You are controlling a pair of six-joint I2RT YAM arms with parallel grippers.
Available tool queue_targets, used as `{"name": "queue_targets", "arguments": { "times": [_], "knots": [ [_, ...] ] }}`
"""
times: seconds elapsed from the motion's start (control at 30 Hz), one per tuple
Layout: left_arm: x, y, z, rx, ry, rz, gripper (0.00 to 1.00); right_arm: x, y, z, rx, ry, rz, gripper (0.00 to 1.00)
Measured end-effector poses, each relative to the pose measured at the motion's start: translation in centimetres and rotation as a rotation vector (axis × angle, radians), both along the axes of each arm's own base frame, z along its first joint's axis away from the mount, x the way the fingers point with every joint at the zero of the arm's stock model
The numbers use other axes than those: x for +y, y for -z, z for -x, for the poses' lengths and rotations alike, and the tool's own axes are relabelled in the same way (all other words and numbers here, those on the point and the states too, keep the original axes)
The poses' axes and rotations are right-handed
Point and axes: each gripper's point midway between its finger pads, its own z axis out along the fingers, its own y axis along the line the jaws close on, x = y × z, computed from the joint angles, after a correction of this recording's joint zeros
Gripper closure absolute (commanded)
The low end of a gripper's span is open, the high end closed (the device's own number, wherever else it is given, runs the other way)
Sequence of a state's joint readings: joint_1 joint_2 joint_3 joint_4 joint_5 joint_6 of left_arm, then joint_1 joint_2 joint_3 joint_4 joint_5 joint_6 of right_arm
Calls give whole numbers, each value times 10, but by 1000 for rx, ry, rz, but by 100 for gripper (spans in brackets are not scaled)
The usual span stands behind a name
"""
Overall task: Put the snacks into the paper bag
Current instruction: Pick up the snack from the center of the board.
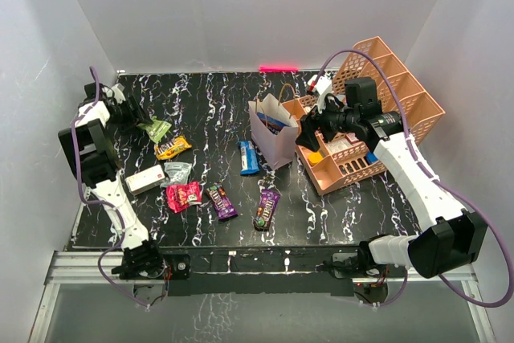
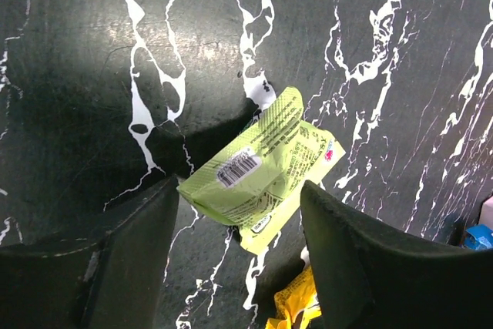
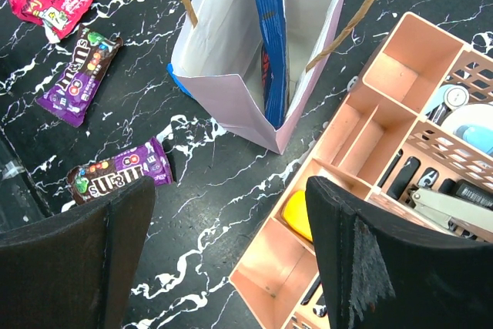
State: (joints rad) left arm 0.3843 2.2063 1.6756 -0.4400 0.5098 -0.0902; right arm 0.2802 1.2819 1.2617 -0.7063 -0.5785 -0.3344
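Observation:
The pale paper bag (image 1: 271, 136) stands upright mid-table with a blue-and-white pouch (image 1: 274, 122) inside; the right wrist view shows the bag (image 3: 223, 67) and the pouch (image 3: 271, 28) from above. My right gripper (image 1: 309, 136) hovers open and empty just right of the bag (image 3: 229, 206). My left gripper (image 1: 133, 115) is open at the far left, its fingers on either side of a green packet (image 2: 258, 167), not touching it (image 2: 240, 217). On the table lie an orange packet (image 1: 173, 147), a silver packet (image 1: 177, 173), a red-pink packet (image 1: 183, 196), a blue bar (image 1: 249, 157) and two purple packets (image 1: 222, 201) (image 1: 267, 207).
A salmon-pink organiser tray (image 1: 401, 98) with tools stands right of the bag, right beside my right gripper (image 3: 339, 144). A white box (image 1: 144, 180) lies at the left. White walls close in the table on three sides.

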Motion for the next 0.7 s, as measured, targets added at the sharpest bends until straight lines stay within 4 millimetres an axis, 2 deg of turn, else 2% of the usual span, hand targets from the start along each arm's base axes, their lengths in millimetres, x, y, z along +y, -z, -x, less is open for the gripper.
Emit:
{"name": "queue_targets", "arguments": {
  "times": [0.3, 0.53, 0.7],
  "knots": [
    [-12, 4, -9, -16, 15, 95, 61, 0, 0, 0, 0, 1, 0, 17],
    [-18, 7, -7, -15, 38, 138, 76, 0, 0, 0, 0, 0, 0, 17],
    [-24, 4, -4, -21, 75, 157, 83, 0, 0, 0, 0, 0, 0, 17]
  ]
}}
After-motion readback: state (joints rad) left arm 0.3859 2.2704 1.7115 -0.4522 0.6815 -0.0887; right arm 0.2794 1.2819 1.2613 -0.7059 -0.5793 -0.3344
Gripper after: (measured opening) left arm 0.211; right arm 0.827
